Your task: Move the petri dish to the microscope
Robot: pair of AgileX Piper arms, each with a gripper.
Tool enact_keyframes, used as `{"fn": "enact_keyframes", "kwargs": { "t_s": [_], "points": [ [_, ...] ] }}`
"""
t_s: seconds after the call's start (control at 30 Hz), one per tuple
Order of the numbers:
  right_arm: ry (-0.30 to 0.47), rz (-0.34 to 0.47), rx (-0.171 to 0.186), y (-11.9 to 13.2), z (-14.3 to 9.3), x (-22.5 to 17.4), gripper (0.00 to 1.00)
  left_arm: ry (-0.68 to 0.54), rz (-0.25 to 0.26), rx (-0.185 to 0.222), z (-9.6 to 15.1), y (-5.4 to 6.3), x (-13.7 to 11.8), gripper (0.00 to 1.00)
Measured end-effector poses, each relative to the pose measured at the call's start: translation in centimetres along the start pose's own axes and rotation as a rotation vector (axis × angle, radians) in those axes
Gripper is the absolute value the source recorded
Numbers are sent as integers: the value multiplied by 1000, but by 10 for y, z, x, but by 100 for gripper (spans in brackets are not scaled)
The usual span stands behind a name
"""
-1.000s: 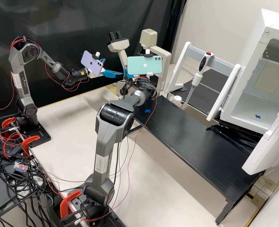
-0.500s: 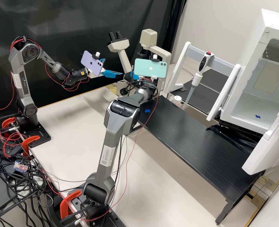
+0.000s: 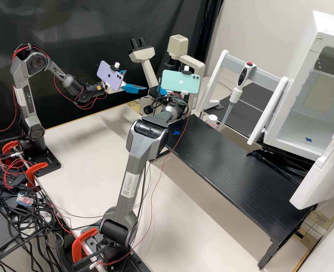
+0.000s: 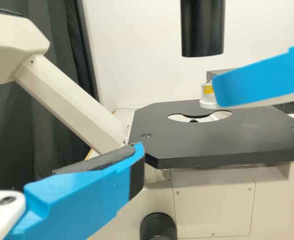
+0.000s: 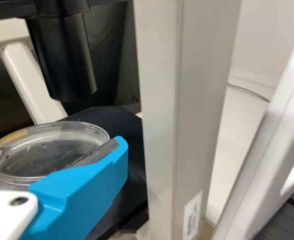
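Note:
In the high view, the left gripper (image 3: pixel 135 80) stands open and empty left of the microscope (image 3: pixel 142 54). The right gripper (image 3: pixel 163 91) is at its stage, partly behind the mint phone. In the right wrist view, the right gripper (image 5: pixel 92 180) is shut on the clear petri dish (image 5: pixel 52 147), one padded finger along its rim. In the left wrist view, the left gripper (image 4: pixel 97 185) shows one finger; the dish (image 4: pixel 206 95), largely hidden behind the right arm's blue finger, is over the black stage (image 4: pixel 186 142) near its opening. Whether it touches the stage I cannot tell.
The black condenser tube (image 4: pixel 202 30) hangs above the stage. In the right wrist view, the microscope's beige column (image 5: pixel 181 115) rises beside the right finger. A pipette (image 3: pixel 237 88) on its white stand, a black raised shelf (image 3: pixel 227 162) and an open white chamber (image 3: pixel 306 105) are to the right.
The right arm, with its gripper and phone, has shifted right across the microscope and slightly down in the high view, mostly in the first half second. The left arm has kept still.

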Motion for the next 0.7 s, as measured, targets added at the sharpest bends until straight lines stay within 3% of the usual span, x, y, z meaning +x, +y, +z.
{"fn": "enact_keyframes", "kwargs": {
  "t_s": [0.7],
  "points": [
    [-48, 32, -7, -6, 12, 31, 0, 0, 0, 0, 0, 0, 0, 100]
  ]
}}
